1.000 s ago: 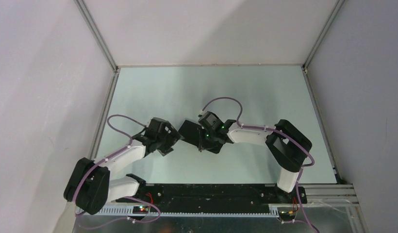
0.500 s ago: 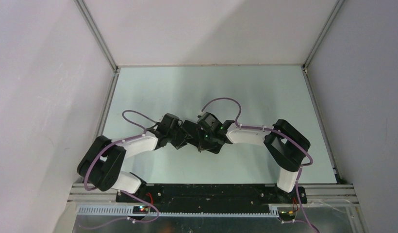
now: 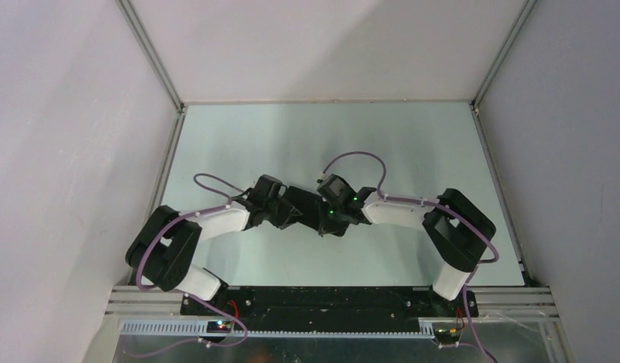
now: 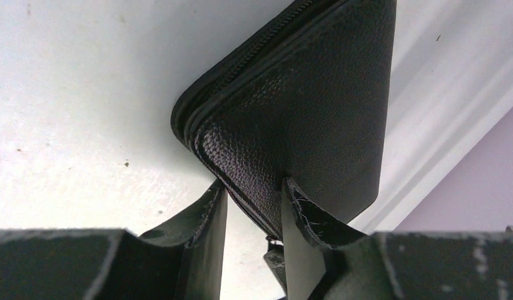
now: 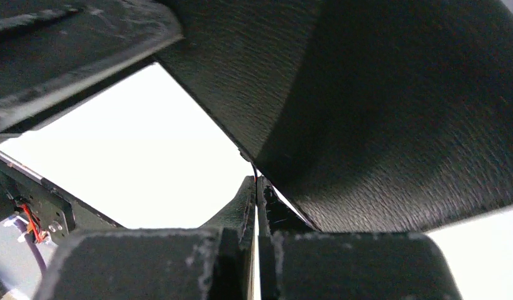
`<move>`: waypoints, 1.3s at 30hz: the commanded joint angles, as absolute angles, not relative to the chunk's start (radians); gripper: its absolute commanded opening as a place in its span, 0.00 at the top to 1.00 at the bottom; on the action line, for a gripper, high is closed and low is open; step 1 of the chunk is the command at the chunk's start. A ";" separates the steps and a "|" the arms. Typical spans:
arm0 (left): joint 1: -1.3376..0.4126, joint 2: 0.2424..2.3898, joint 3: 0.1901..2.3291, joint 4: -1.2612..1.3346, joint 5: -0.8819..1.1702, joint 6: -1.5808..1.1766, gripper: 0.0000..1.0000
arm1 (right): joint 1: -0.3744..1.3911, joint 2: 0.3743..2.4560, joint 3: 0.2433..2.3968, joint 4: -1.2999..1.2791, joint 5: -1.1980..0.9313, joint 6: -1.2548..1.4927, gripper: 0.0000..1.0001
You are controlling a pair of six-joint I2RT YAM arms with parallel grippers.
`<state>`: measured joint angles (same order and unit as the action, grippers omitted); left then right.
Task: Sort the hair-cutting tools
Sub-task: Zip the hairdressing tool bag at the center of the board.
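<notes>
Hair-cutting tools are unseen, probably inside the zipped black pouch (image 4: pixel 304 112). Right gripper (image 5: pixel 257 184), at its 3 o'clock, jaws fully together, clamps its zip pull. Left gripper (image 4: pixel 253 187), at 9 o'clock, narrowly parted, pinches a corner, likely bracing for unzipping.

Overhead view soft, even light; right wrist table (image 5: pixel 147 156) blown white, pouch (image 5: pixel 379 112) dark, grainy

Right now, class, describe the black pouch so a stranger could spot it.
On the pale table, look to the middle. There, between the left gripper and the right gripper, is the pouch: the only flat, leather-grained thing, with a zip round its edge.
</notes>
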<state>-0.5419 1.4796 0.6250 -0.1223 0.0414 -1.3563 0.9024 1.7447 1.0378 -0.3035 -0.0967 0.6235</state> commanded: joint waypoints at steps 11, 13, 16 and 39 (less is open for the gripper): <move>-0.463 1.545 0.617 -0.252 -0.077 -1.299 0.71 | 0.664 1.510 0.826 -0.475 -0.167 0.542 1.00; -0.452 1.551 0.641 -0.267 -0.082 -1.272 0.71 | 0.660 1.508 0.825 -0.475 -0.174 0.533 1.00; -0.435 1.568 0.679 -0.274 -0.085 -1.213 0.71 | 0.682 1.505 0.830 -0.456 -0.200 0.530 1.00; -0.493 1.296 0.565 -0.187 0.106 -1.146 0.18 | 0.934 1.778 1.136 -0.188 -0.168 0.636 1.00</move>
